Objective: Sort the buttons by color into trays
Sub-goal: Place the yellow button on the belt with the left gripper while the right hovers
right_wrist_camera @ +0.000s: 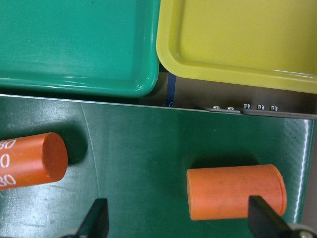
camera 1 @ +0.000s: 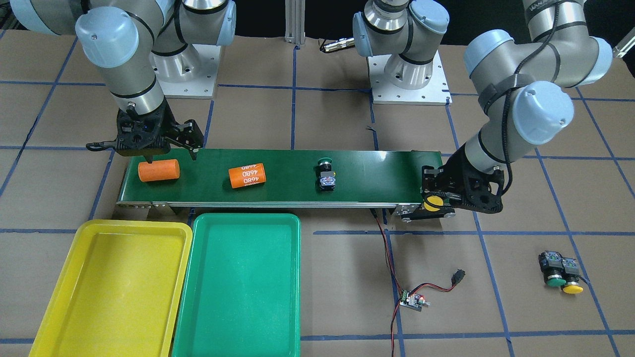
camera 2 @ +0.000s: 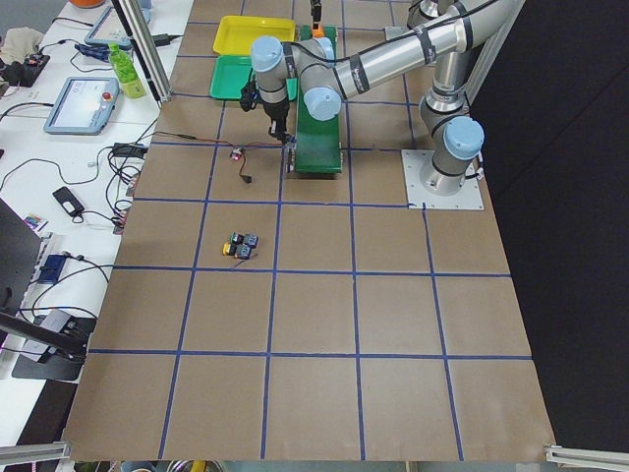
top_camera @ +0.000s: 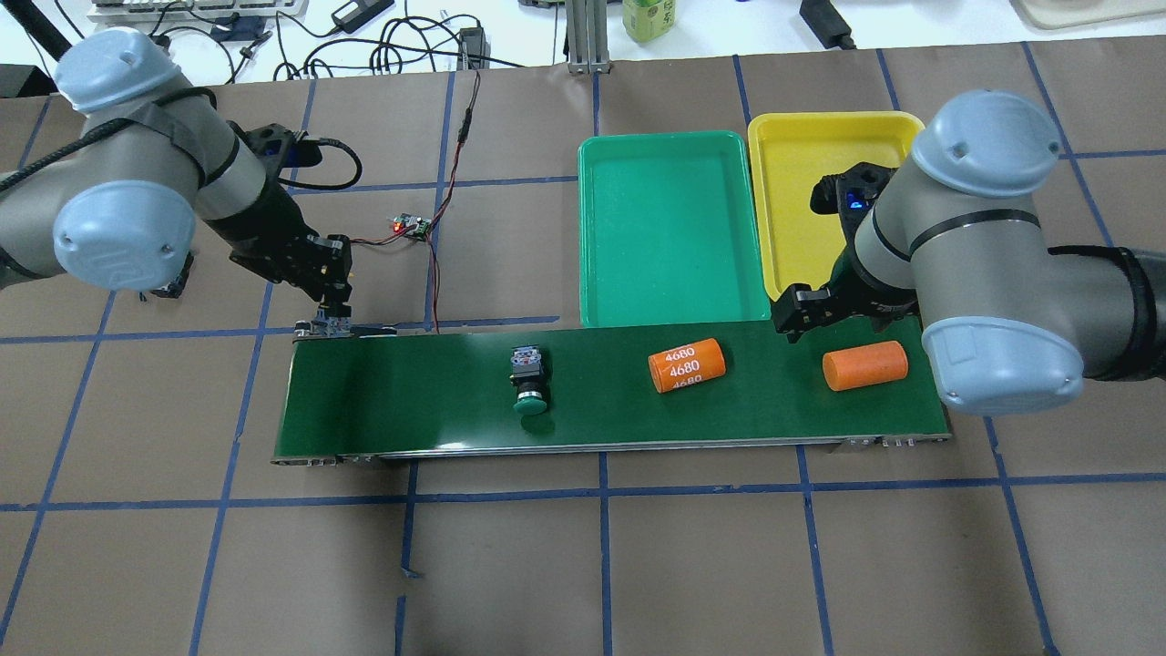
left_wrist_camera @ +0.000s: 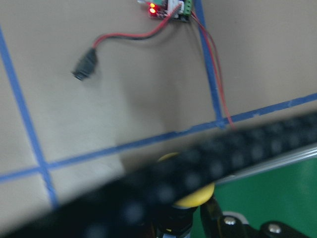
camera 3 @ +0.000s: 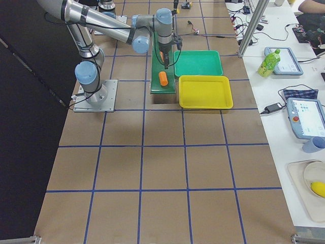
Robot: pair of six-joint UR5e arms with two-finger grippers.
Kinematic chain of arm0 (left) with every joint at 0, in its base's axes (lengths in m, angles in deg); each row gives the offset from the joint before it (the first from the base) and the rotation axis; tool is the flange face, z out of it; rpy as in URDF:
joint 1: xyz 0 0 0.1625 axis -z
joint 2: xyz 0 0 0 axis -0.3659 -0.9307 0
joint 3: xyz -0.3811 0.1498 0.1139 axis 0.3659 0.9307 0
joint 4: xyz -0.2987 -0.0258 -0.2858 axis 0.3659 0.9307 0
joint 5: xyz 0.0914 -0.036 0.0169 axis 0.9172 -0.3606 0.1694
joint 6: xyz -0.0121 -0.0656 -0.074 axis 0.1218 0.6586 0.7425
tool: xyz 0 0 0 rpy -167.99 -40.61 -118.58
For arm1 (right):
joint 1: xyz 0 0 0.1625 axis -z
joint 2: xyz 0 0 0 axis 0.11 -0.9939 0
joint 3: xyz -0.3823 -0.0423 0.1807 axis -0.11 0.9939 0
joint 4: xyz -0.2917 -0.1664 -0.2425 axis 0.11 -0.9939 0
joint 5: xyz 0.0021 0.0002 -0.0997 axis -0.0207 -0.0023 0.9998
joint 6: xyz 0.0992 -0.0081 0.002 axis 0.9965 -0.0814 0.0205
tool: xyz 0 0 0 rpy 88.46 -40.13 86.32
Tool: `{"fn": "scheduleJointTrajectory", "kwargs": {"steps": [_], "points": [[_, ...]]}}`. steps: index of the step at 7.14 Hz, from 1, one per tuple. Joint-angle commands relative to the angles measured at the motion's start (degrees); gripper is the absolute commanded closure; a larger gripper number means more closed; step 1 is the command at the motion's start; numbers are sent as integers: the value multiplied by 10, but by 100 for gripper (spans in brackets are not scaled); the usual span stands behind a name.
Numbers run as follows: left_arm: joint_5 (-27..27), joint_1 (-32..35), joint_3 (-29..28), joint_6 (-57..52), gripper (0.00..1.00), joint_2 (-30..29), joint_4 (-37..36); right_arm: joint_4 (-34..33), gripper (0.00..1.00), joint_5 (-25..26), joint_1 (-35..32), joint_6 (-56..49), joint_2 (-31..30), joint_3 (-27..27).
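Note:
My left gripper (camera 1: 435, 201) is shut on a yellow button (camera 1: 433, 202) at the end of the dark-green conveyor belt (camera 1: 377, 173). Its yellow cap (left_wrist_camera: 195, 196) shows partly behind a blurred black cable in the left wrist view. A green button (camera 1: 326, 173) lies on its side mid-belt, also seen from overhead (top_camera: 528, 378). Another green button (camera 1: 554, 270) and a yellow one (camera 1: 571, 280) sit together on the table. My right gripper (camera 1: 171, 158) is open over a plain orange cylinder (right_wrist_camera: 235, 191) at the belt's other end. The yellow tray (camera 1: 114, 287) and green tray (camera 1: 243, 282) hold nothing.
A second orange cylinder marked 4680 (camera 1: 247, 175) lies on the belt between the green button and the plain cylinder. A small circuit board (camera 1: 412, 300) with red and black wires lies on the table near the belt's end. Blue tape lines grid the brown table.

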Motion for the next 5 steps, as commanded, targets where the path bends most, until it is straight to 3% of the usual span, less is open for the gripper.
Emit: {"fn": "scheduleJointTrajectory", "kwargs": {"steps": [1,2,3,4,5], "points": [[19,20,65,133,90,24,-3,1,0,-5,0,1,-1,-5],[47,23,75,140,74,26,-4,1,0,-1,0,-8,2,-5],[45,23,79,141,14,24,-5,0,0,2,0,-10,1,-6],[48,21,69,139,0,27,-6,-1,0,-3,0,-11,1,-5],[48,19,64,137,0,27,-5,-1,0,-2,0,-10,2,-6]]}}
